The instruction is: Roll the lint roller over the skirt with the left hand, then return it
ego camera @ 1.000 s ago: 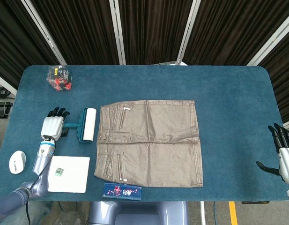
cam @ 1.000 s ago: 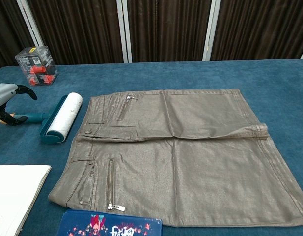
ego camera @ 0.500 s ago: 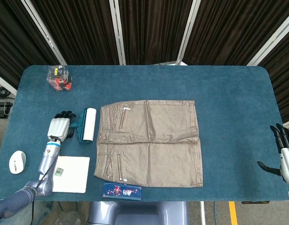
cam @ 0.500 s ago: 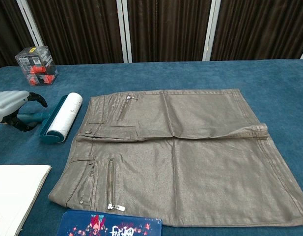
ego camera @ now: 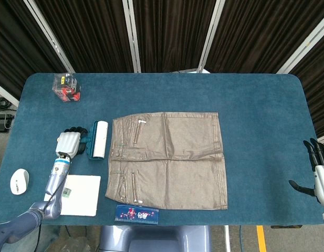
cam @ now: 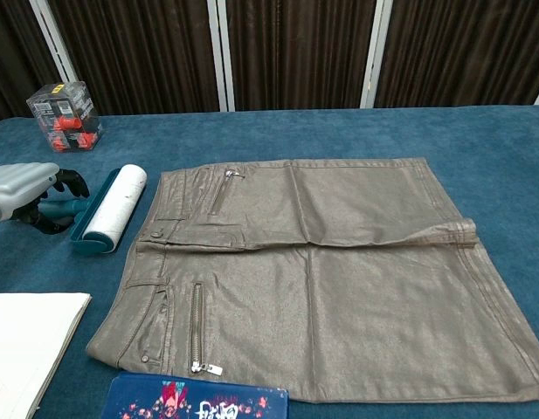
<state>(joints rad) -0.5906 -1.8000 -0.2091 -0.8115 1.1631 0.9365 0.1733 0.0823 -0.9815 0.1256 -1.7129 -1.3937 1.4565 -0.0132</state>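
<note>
text: none legible | blue case (cam: 197, 403): print too blurred to read

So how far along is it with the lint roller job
Early stage. Nothing is rolled: the lint roller lies on the table beside the skirt, not on it. In hand: the left hand is at the roller's handle, fingers curling over it, though a firm grip isn't clear. The right hand idles. Left: lift, roll over the skirt, return it.
</note>
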